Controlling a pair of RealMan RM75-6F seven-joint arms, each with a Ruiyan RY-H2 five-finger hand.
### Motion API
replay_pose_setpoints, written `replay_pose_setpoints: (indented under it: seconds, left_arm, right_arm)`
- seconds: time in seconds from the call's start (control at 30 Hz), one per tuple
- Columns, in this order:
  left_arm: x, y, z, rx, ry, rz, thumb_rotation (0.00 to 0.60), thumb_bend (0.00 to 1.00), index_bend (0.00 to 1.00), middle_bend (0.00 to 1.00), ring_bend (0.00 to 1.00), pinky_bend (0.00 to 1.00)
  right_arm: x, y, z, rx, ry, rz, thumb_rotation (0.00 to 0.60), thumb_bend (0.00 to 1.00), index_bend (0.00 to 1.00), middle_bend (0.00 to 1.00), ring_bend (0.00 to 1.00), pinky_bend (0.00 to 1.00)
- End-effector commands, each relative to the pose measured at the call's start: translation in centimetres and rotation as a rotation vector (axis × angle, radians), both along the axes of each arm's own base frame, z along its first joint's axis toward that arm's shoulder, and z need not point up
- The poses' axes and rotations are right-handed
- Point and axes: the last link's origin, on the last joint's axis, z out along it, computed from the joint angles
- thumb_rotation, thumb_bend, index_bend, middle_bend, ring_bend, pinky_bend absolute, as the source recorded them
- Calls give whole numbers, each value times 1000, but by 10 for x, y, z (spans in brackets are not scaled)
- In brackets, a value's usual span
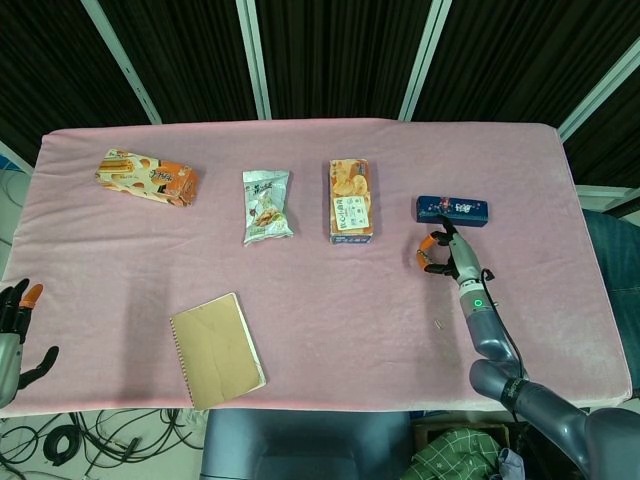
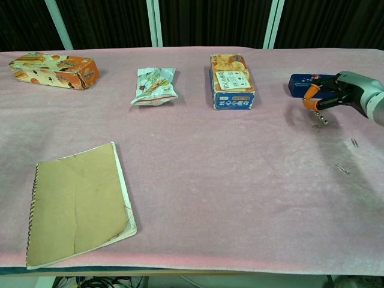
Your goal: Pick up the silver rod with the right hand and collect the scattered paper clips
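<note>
My right hand (image 1: 441,256) hovers over the pink cloth just in front of a dark blue box (image 1: 452,209). In the chest view the right hand (image 2: 328,95) pinches a thin silver rod (image 2: 316,113) that points down. A small clump of paper clips (image 2: 320,122) clings to the rod's lower tip, at or just above the cloth. Two loose paper clips (image 2: 354,143) (image 2: 342,169) lie nearer the front, right of the hand. The head view shows one clip (image 1: 438,324). My left hand (image 1: 17,322) hangs at the table's left edge, fingers apart and holding nothing.
Along the back stand an orange snack box (image 1: 146,177), a pale snack bag (image 1: 266,205) and an orange-blue box (image 1: 351,199). A brown notebook (image 1: 216,349) lies at the front left. The pink tablecloth (image 1: 330,300) covers the whole table.
</note>
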Motion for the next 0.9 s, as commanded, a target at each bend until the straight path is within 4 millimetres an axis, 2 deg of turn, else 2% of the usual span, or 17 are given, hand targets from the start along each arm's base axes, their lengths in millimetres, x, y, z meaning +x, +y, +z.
replay_pose_setpoints:
  seconds: [0.03,0.3,0.9]
  left_arm:
    - [0,0,0,0,0,0,600,275,12,0,0,0]
    - [0,0,1,2,-2,-1,600,276,12,0,0,0]
    - [1,0,0,0,-3,-3,600,276,12,0,0,0]
  right_arm:
    - [-1,1,-3,6,-1,0,600,384,604,0,32,210]
    - [-1,2,-7,13,-2,4,600,383,604,0,32,209]
    - [3,11,6,5,-26,36,600,383,604,0,32,209]
